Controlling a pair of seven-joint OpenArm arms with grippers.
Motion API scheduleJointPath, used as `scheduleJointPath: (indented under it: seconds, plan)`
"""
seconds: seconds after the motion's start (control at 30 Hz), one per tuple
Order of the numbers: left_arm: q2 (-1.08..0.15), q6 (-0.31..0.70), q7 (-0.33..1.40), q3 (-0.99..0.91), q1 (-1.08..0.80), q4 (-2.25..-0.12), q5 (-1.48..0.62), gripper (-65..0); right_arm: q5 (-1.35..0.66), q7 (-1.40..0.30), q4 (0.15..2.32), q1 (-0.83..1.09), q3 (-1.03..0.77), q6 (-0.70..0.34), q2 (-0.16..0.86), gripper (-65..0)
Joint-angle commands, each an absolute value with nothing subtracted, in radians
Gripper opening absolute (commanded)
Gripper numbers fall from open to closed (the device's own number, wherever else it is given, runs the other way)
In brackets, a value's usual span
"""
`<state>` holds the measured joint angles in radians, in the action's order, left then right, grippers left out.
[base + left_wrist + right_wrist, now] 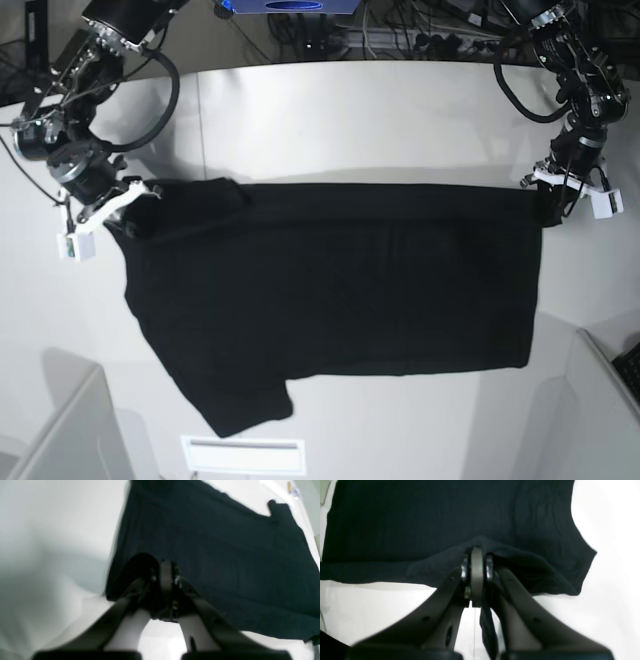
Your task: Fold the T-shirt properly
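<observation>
Right gripper point(476, 562) was pinched tight on a bunched sleeve-side corner of the T-shirt point(340, 290); left gripper point(166, 572) was clamped on the hem corner. Shirt lay spread plain-side up across the white table point(350, 110), its far edge stretched taut between both arms, one sleeve point(240, 400) loose toward the near edge. Risks: uneven travel could skew the fold line; a thin pinch could slip; the trailing sleeve might tuck under and bunch.

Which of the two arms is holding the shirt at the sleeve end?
The right gripper, at the base view's left: it pinches the T-shirt by the sleeve; the left gripper holds the straight hem corner.
</observation>
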<state>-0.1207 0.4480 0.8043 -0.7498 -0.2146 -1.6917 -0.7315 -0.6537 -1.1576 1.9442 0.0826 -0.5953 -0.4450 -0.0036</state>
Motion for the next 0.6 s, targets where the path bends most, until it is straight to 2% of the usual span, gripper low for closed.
scheduleJointPath:
  seconds: [0.0, 0.2, 0.4, 0.57]
  plan:
    - [-0.136, 0.453, 0.782, -0.754, -0.205, -1.712, -0.746, -65.0, -0.673, -1.139, 1.949, 0.061, -0.595, -0.446, 0.013, -65.0]
    - [-0.136, 0.453, 0.782, -0.751, -0.176, -1.709, -0.739, -65.0, -0.673, -1.138, 1.859, 0.016, -0.532, -0.446, 0.056, -65.0]
    - [-0.136, 0.38, 0.782, -0.745, -0.145, -1.699, -0.739, -65.0, -0.673, -1.141, 1.75, -0.056, -0.526, -0.446, 0.054, -65.0]
    - [-0.136, 0.378, 0.782, -0.745, -0.143, -1.696, -0.739, -65.0, -0.651, -1.142, 1.658, -0.133, -0.498, -0.446, 0.062, -65.0]
